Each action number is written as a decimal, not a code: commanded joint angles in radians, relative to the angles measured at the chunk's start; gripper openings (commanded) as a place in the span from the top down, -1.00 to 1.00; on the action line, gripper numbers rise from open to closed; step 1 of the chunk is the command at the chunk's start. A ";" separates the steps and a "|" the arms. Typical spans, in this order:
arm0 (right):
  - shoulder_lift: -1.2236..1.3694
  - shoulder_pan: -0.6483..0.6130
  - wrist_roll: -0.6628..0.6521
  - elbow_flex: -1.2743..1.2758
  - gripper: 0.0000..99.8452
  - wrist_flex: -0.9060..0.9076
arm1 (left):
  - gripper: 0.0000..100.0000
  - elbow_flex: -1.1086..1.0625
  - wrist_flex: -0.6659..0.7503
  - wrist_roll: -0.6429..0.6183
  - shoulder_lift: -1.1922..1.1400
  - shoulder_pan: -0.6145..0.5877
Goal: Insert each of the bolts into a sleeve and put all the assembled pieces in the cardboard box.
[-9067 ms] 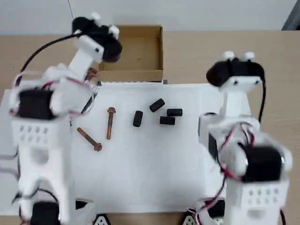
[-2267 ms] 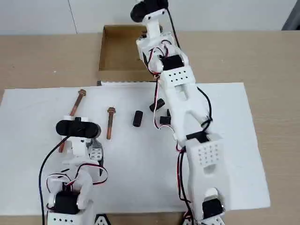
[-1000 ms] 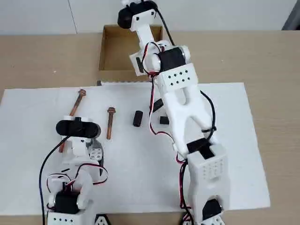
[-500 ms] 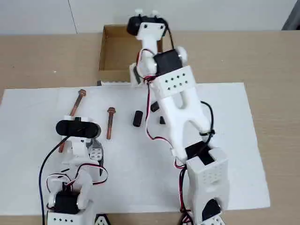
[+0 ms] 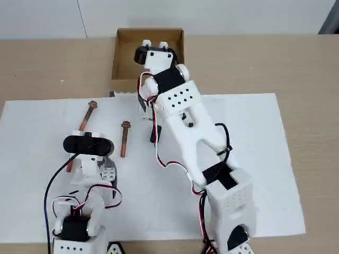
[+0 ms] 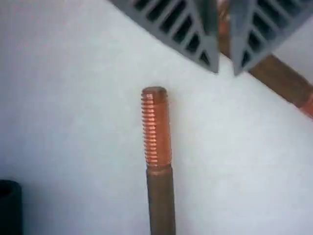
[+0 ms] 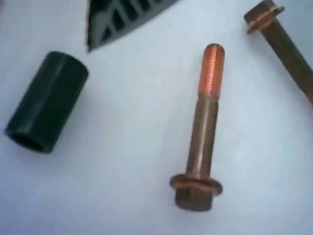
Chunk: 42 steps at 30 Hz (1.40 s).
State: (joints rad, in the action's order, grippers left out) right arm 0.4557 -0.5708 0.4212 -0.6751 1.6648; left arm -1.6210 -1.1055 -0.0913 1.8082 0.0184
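At the near edge of the table [image 5: 312,69], I have the left arm folded up over the near-left part of the white sheet [image 5: 32,159]. Its left hand [image 6: 225,68] hangs low over the sheet. In the left wrist view I see the 2 grey fingers [image 6: 181,24] drawn almost together, with just a thin slit between the tips. The long bolt [image 5: 85,123] lies flat on the sheet and runs behind those tips, its head toward the near side. I cannot tell whether they touch it.

Just beside it, toward the right arm, the short bolt [image 5: 125,138] also lies flat, threaded end toward the near edge and head away, apart from the long bolt. A little further over, 1 black sleeve [image 7: 46,103] lies on its side on the sheet, apart from the short bolt, with an open end showing in the right wrist view. In the high view the right arm covers part of it.

The right arm stretches from its base at the near right diagonally across the sheet toward the far left. The right hand [image 7: 115,22] hangs over the sheet near the sleeve, and I cannot tell whether it is open or closed.

Farthest out, beyond the sheet's far edge, the cardboard box [image 5: 123,61] stands on the table, open at the top, with the right arm's wrist above its near wall.
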 commanded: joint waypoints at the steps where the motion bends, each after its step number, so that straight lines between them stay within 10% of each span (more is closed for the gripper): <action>1: -0.058 -0.024 0.009 0.002 0.61 -0.028 | 0.99 0.002 0.006 0.002 0.009 -0.003; 42: 0.246 -0.019 0.054 -0.005 0.73 -0.110 | 0.99 0.002 0.005 0.002 0.009 -0.057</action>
State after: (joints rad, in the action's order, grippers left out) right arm 0.7196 -0.6030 0.4749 -0.6751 1.5604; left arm -1.6210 -1.1055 -0.0913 1.8082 -0.0353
